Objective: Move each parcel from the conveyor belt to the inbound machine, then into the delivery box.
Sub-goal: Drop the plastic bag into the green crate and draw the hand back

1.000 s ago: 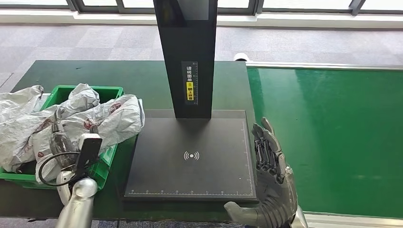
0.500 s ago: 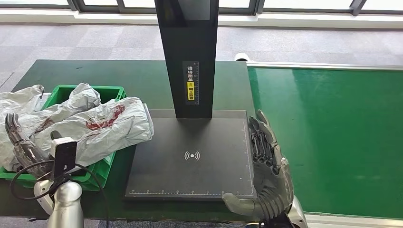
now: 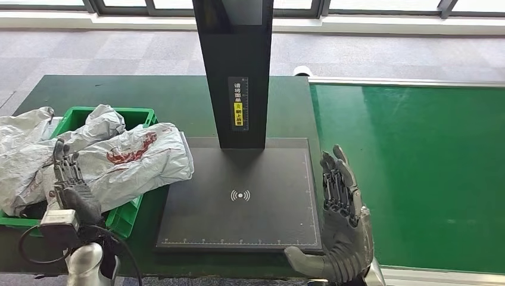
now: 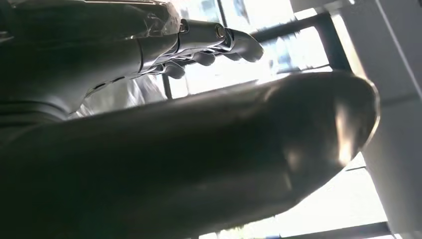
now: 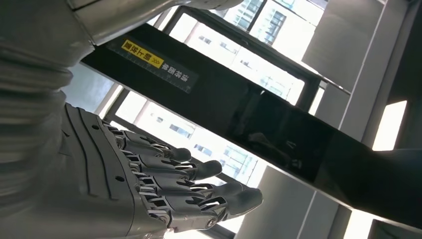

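Both hands empty, fingers apart; left hand (image 3: 70, 189) has moved up and to the right.

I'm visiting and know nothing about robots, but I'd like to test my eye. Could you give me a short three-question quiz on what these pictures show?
1. True or false: a parcel lies on the black scanner platform.
2. Where are the grey parcels? A) on the green conveyor belt; B) piled in and over the green delivery box; C) in the right hand.
3. Fill in: the left hand is raised in front of the ____.

Key:
1. False; the platform is bare.
2. B.
3. Parcels; it holds nothing, and the right hand, fingers apart, holds nothing either.
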`<control>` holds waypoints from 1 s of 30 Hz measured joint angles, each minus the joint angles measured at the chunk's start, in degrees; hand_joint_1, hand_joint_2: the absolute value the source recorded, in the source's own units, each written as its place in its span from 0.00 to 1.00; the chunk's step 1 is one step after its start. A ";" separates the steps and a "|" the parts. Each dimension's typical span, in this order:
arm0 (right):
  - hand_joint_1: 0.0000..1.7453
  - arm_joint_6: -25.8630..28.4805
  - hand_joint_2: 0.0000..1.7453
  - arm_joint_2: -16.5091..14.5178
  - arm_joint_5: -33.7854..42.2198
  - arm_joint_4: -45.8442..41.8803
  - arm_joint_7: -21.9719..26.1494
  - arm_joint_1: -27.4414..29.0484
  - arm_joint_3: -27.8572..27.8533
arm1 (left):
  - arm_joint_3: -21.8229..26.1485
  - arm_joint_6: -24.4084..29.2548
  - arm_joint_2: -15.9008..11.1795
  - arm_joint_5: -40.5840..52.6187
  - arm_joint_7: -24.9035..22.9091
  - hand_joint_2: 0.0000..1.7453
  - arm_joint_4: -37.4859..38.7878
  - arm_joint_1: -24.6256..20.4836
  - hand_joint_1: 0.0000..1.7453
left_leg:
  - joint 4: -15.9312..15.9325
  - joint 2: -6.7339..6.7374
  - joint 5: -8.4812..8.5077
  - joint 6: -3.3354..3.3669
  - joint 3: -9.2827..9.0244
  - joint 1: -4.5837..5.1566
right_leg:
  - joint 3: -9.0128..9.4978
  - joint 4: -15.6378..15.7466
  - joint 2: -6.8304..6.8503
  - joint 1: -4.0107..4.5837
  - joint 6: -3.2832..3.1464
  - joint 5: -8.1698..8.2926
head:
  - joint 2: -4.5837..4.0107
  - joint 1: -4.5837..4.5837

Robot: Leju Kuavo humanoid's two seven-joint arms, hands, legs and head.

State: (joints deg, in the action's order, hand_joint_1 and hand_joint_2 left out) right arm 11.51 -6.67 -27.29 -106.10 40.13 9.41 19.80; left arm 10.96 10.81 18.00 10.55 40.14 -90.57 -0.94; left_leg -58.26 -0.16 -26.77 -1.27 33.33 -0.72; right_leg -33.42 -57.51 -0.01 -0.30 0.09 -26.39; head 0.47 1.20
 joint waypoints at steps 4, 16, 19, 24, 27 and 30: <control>0.00 -0.01 1.00 0.34 1.89 -0.52 0.00 0.64 -0.02 | -5.68 -2.89 -1.86 -0.25 0.23 0.00 -4.60 2.64 0.00 | 0.00 0.01 -0.02 0.02 0.00 0.00 | 0.01 0.01 0.00 0.00 -0.02 -0.03 | 0.01 0.00; 0.00 -0.01 0.00 0.73 2.12 -0.89 0.00 0.97 -0.01 | -10.24 -3.39 -3.58 -0.34 0.22 0.00 -8.54 4.63 0.00 | 0.00 0.01 -0.01 0.01 -0.02 0.00 | 0.02 -0.01 0.00 0.02 -0.02 -0.03 | 0.00 0.00; 0.00 -0.68 0.00 0.68 2.14 -1.19 0.00 0.95 -0.34 | -12.46 -4.49 -4.93 -0.33 0.22 0.00 -9.89 4.60 0.00 | 0.00 0.00 -0.01 0.01 -0.01 0.00 | 0.01 -0.01 0.01 0.01 -0.02 -0.03 | 0.00 0.00; 0.00 -1.65 0.00 0.70 3.79 -2.33 0.01 0.85 -1.11 | -19.86 -3.90 -8.94 -1.62 0.23 1.00 -14.12 4.29 0.00 | 0.00 0.01 -0.01 0.01 -0.01 0.00 | 0.01 0.00 0.00 0.00 -0.02 -0.03 | 0.00 0.00; 0.00 -0.11 0.00 1.20 4.37 -2.49 0.00 0.40 -1.11 | -22.76 -5.89 -10.78 -3.82 0.23 1.00 -17.06 4.24 0.00 | 0.00 0.01 -0.01 0.02 -0.01 0.00 | 0.01 0.00 0.00 0.00 -0.02 -0.03 | 0.01 0.00; 0.00 1.62 0.00 1.71 3.95 -2.49 0.00 -0.21 -1.11 | -23.31 -11.08 -11.38 -6.09 0.20 1.00 -19.42 4.17 0.00 | 0.00 0.01 -0.01 0.01 -0.02 0.00 | 0.02 0.00 0.00 0.00 -0.02 -0.03 | 0.00 0.00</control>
State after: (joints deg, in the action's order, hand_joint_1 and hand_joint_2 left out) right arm 13.13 -4.97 -23.34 -108.59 40.13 9.20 18.69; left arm -12.35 -0.26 6.62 4.46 40.34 -109.99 3.23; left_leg -58.26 -0.14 -26.78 -1.25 33.31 -0.72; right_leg -33.41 -57.51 -0.02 -0.30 0.07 -26.42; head 0.47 1.20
